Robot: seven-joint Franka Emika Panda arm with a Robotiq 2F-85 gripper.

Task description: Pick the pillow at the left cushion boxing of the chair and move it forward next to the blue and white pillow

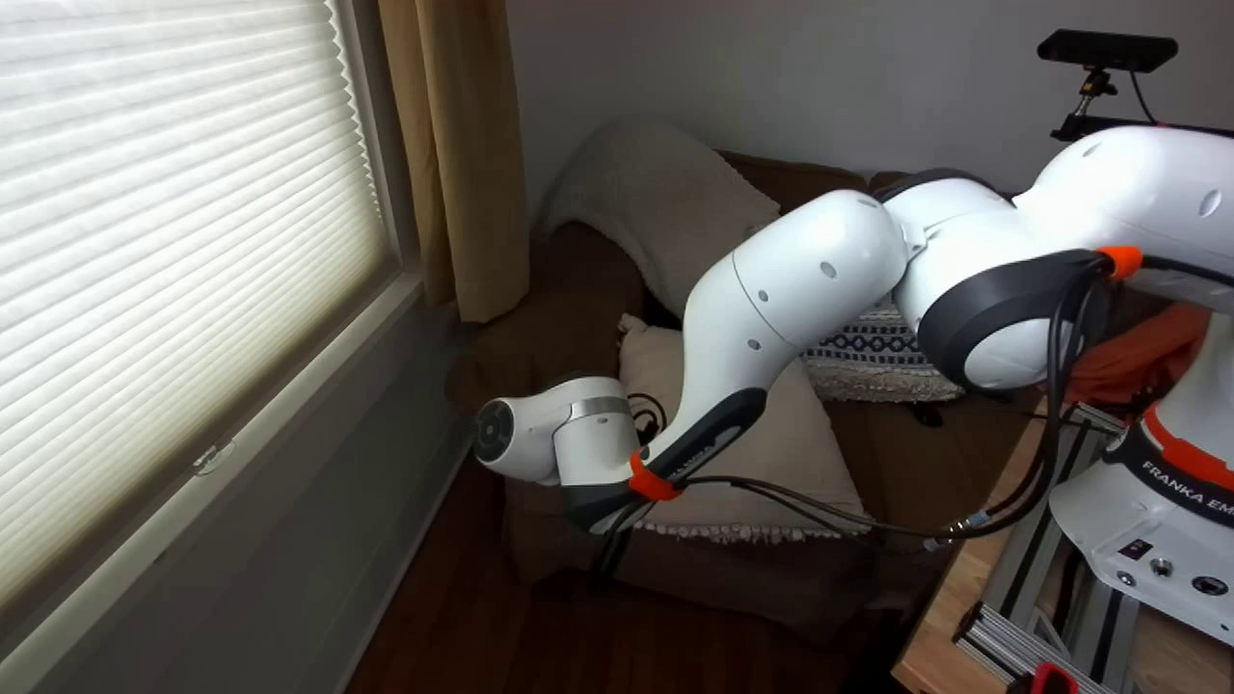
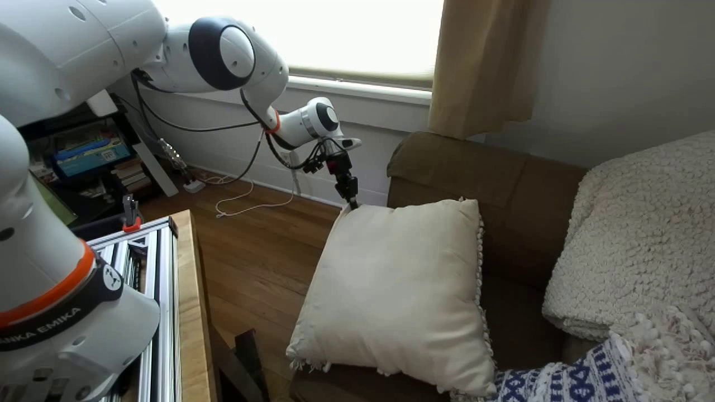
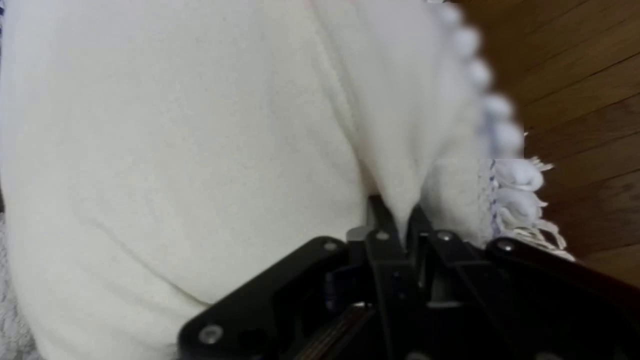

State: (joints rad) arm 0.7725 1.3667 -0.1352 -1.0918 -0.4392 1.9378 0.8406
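Observation:
The pillow, cream-beige with a fringed edge, shows in both exterior views (image 1: pixel 800 453) (image 2: pixel 396 285) and fills much of the wrist view (image 3: pixel 175 150). It lies on the front part of the brown chair's seat, in front of the padded arm of the chair (image 2: pixel 463 162) (image 1: pixel 569 328). My gripper (image 2: pixel 351 204) is at the pillow's corner on the window side. In the wrist view my gripper (image 3: pixel 402 220) is shut on a pinched fold of it. An exterior view hides most of the gripper behind the wrist. The blue and white pillow (image 2: pixel 575 385) (image 1: pixel 872 347) is partly hidden, beside the cream pillow's far corner.
A nubby cream throw (image 2: pixel 642 245) (image 1: pixel 665 193) covers the chair's back corner. A window (image 1: pixel 174 241) and a tan curtain (image 1: pixel 472 154) (image 2: pixel 480 67) stand beside the arm. The robot's wooden table (image 2: pixel 195 312) is near the seat front. Cables (image 1: pixel 819 506) hang from the arm.

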